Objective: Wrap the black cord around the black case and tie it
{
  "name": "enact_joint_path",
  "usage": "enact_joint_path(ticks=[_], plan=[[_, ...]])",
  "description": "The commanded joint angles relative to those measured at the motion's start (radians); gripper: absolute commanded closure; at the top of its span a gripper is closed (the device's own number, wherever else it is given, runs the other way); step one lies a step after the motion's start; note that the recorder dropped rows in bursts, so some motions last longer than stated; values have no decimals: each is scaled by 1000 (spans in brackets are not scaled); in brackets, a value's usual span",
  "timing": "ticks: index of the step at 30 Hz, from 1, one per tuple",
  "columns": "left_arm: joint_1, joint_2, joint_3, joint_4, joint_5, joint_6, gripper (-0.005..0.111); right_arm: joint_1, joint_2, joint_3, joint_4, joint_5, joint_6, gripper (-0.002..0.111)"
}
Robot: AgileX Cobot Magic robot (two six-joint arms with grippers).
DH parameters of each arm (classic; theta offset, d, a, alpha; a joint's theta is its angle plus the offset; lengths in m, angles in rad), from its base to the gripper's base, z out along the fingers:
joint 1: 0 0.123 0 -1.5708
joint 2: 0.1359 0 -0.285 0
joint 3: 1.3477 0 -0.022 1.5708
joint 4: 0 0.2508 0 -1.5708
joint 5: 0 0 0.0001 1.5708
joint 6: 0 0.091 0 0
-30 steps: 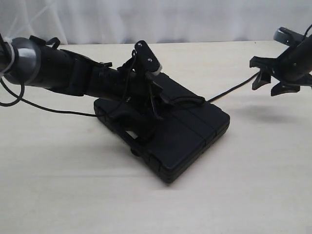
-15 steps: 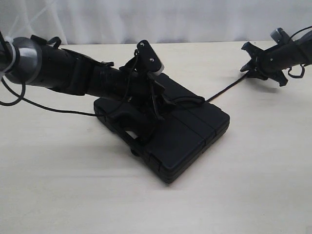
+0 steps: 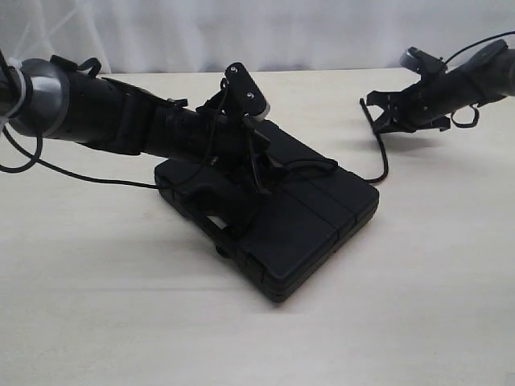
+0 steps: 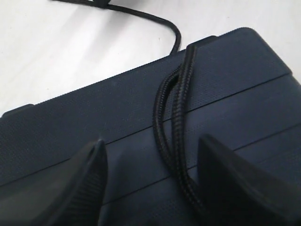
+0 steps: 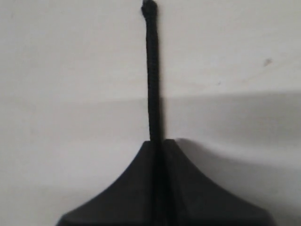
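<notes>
Right wrist view: right pincer [image 5: 157,143] clenched on the black cord [image 5: 151,70], tip just ahead | left pincer [image 4: 153,151] released, straddling strands on the black case [image 4: 94,108] | step: likely tying | next: cross end over, pull snug

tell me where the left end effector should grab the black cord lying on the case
Probably the doubled stretch of the black cord lying across the lid of the black case. Come in at a slant, forward and down: both strands run side by side between the open fingers of the left end effector, so closing should pinch them together.
</notes>
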Motion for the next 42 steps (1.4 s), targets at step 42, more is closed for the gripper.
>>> enact_joint_path(ticks=[42], plan=[[0,-4,-5,6,0,11,53,153,8,2,-619,114,531,96]])
